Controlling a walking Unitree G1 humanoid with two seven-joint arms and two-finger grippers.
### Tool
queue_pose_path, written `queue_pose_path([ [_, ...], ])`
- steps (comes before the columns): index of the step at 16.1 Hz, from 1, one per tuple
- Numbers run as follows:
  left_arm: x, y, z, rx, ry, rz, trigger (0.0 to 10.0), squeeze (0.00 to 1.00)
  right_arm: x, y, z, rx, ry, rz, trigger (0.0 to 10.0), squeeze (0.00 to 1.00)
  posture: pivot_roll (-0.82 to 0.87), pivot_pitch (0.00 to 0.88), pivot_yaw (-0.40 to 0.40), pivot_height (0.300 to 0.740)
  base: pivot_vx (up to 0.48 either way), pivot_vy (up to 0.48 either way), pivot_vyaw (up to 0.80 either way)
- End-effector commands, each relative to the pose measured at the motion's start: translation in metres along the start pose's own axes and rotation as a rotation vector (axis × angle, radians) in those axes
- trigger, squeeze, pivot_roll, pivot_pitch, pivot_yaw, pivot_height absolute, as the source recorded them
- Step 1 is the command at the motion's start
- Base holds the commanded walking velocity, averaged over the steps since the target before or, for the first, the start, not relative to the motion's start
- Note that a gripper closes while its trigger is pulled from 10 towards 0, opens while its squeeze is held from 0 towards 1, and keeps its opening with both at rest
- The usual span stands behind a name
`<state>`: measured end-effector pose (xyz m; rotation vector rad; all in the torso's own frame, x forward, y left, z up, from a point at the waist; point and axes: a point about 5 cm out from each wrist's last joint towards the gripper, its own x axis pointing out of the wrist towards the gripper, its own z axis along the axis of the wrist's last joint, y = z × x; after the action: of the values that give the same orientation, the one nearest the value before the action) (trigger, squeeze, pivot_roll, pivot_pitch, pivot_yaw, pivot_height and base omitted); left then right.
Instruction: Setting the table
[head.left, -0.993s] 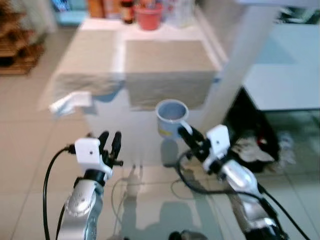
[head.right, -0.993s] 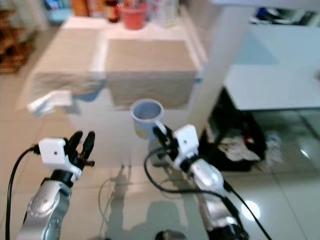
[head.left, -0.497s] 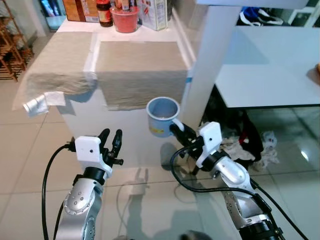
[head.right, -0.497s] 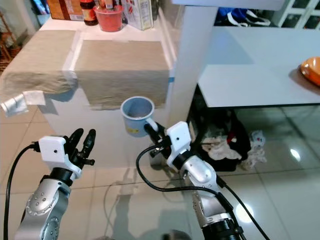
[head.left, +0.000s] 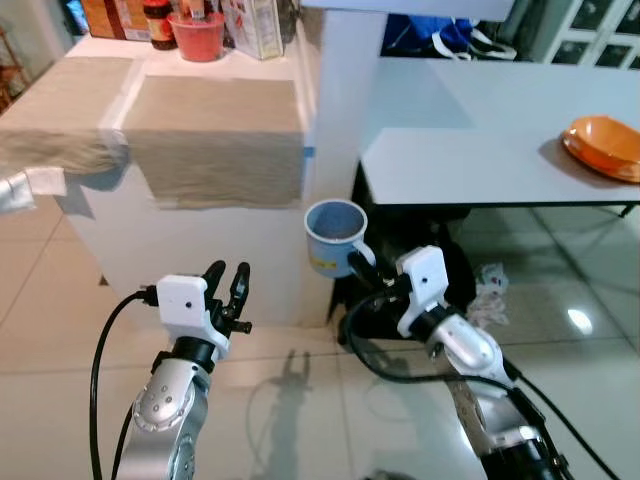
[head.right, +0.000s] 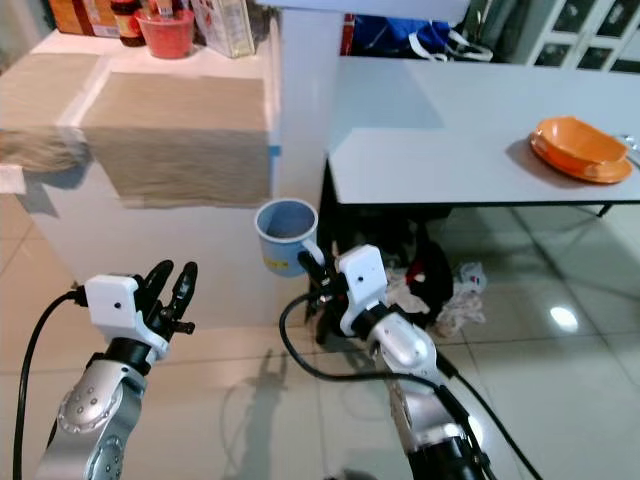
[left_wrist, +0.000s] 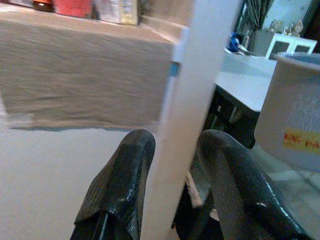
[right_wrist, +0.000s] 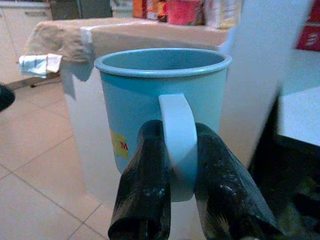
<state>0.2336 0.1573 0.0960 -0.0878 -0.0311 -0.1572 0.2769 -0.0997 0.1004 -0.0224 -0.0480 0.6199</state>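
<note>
Pinching mug (right_wrist: 150, 95) handle, right end effector (right_wrist: 175, 200)

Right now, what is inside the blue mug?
The mug, held by its handle in the right pincer, looks empty: its inner wall and part of the bottom are bare. The near rim hides the rest of the bottom.

The handle of the light blue mug (right_wrist: 162, 110) is partly covered by the right claw (right_wrist: 181, 195) fingers clamped on it, and its small yellow label (right_wrist: 120, 146) is too blurred to read. The red pot and cartons (head.left: 215, 20) at the far end of the cloth-covered table (head.left: 215, 130) are cut off by the picture's edge.
</note>
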Motion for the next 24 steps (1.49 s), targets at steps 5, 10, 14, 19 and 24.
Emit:
queue_pose_path([
  [5, 0.000, -0.010, -0.004, -0.012, 0.011, -0.037, 10.0, 0.00, -0.008, -0.009, -0.008, -0.036, 0.039, -0.056, 10.0, 0.00, -0.10, 0.027, -0.013, 0.740, 0.000, -0.455, 0.00],
  [10, 0.001, -0.013, -0.005, -0.016, 0.013, -0.045, 10.0, 0.00, -0.008, -0.012, -0.010, -0.049, 0.048, -0.081, 10.0, 0.00, -0.10, 0.024, -0.019, 0.740, 0.000, -0.445, 0.00],
  [14, 0.003, -0.012, -0.005, -0.026, 0.015, -0.029, 10.0, 0.00, -0.007, -0.015, -0.008, -0.054, 0.047, -0.107, 10.0, 0.00, -0.10, 0.022, -0.015, 0.740, 0.000, -0.332, 0.00],
  [19, 0.004, -0.011, -0.002, -0.003, -0.008, -0.016, 10.0, 0.00, -0.006, -0.016, -0.010, -0.029, 0.051, -0.142, 10.0, 0.00, -0.11, 0.021, -0.019, 0.740, 0.189, 0.000, -0.32],
  [24, 0.007, -0.011, 0.006, -0.006, -0.044, -0.016, 10.0, 0.00, -0.002, -0.021, -0.003, -0.067, 0.055, -0.146, 10.0, 0.00, -0.11, 0.026, -0.024, 0.740, 0.480, 0.000, -0.32],
])
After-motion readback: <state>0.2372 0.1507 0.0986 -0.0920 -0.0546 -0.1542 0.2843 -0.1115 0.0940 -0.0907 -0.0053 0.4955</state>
